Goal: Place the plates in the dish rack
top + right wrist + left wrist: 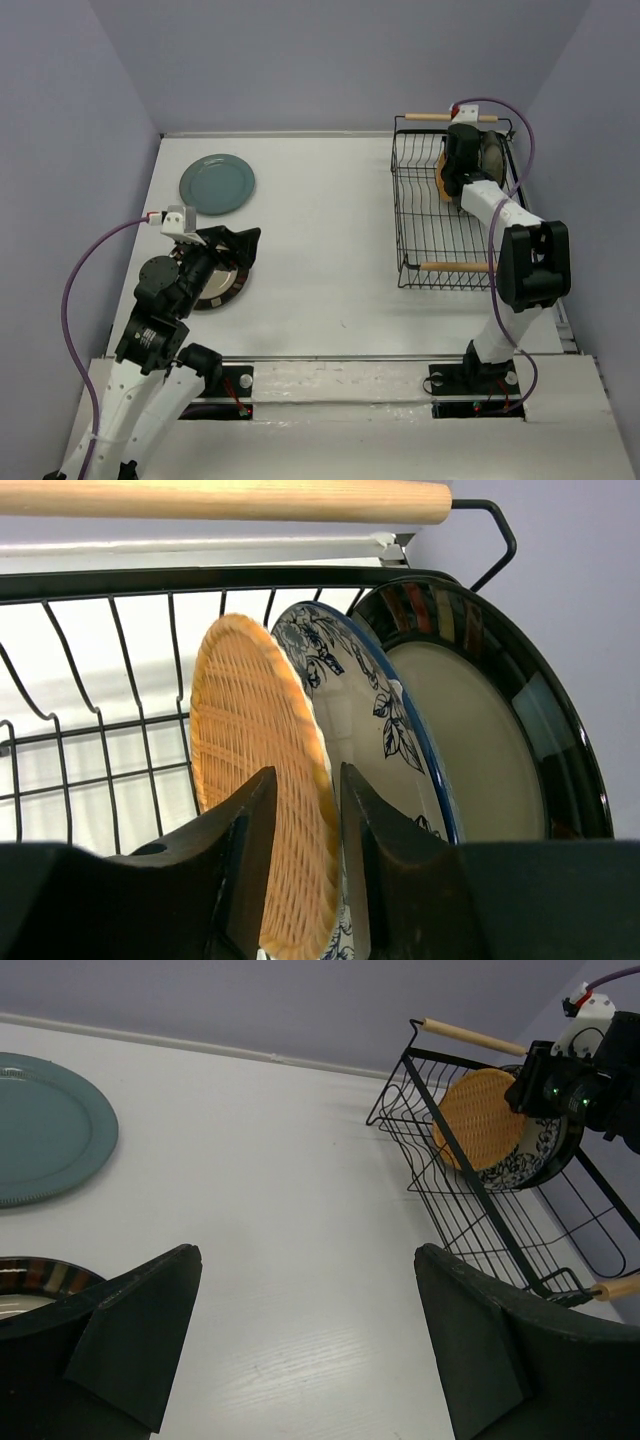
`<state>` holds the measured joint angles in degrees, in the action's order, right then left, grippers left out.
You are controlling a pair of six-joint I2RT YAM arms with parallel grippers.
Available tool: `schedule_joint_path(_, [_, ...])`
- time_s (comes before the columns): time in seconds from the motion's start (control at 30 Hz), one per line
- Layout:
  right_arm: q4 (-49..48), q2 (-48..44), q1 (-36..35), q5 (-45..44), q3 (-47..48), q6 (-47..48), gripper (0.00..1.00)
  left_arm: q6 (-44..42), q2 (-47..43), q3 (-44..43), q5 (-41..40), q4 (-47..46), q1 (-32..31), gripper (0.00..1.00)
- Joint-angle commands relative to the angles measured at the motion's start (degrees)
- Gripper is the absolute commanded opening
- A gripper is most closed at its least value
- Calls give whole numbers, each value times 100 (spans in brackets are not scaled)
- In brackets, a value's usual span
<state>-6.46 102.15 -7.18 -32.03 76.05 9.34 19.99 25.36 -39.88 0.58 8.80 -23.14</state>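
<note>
Straddling the rim of the woven orange plate, the right pincer was opening slightly, one finger to each face. That plate stood upright at the far end of the dish rack, just beside the blue floral plate, with a dark striped-rimmed plate behind that. Over the bench, the left pincer hung wide apart above a second striped plate; the teal plate lay flat farther back.

Robotics test cell: bare lilac walls enclose a white desk; left arm and right arm bolted along the frame's bottom.
</note>
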Motion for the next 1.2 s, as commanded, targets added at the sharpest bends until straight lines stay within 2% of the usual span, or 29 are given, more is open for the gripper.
schedule_joint_path(0.0, [-347, -309, 15, 92, 103, -29, 40, -48, 56, 15, 74, -344, 37, 99])
schedule_joint_path(0.2, [-154, -669, 15, 267, 85, -222, 49, -48, 21, 24, 91, -344, 55, 99])
schedule_joint_path(0.53, [338, -1092, 15, 882, 191, -706, 50, -39, -5, 24, 74, -326, 72, 99])
schedule_joint_path(0.7, [627, -1328, -283, 1312, 261, -917, 50, -39, 4, 24, 91, -344, 99, 99])
schedule_joint_path(0.8, [1040, -1521, -748, 1741, 419, -1364, 45, -39, -5, 15, 91, -352, 125, 99])
schedule_joint_path(0.83, [1085, -1575, -1141, 1909, 480, -1417, 44, -39, -5, 6, 91, -344, 134, 99])
schedule_joint_path(0.97, [1383, -1593, -2100, 2725, 727, -2091, 32, -65, -93, -20, 4, -344, 178, 99])
schedule_joint_path(1.07, [1402, -1330, -2655, 3150, 832, -2569, 27, -65, -172, -108, -312, -352, 178, 99])
schedule_joint_path(1.1, [1393, -1233, -3083, 3159, 919, -2795, 27, -65, -242, -160, -365, -326, 187, 99])
schedule_joint_path(1.17, [1384, -848, -3490, 3150, 1069, -2981, 27, -65, -304, -379, -514, -309, 187, 99])
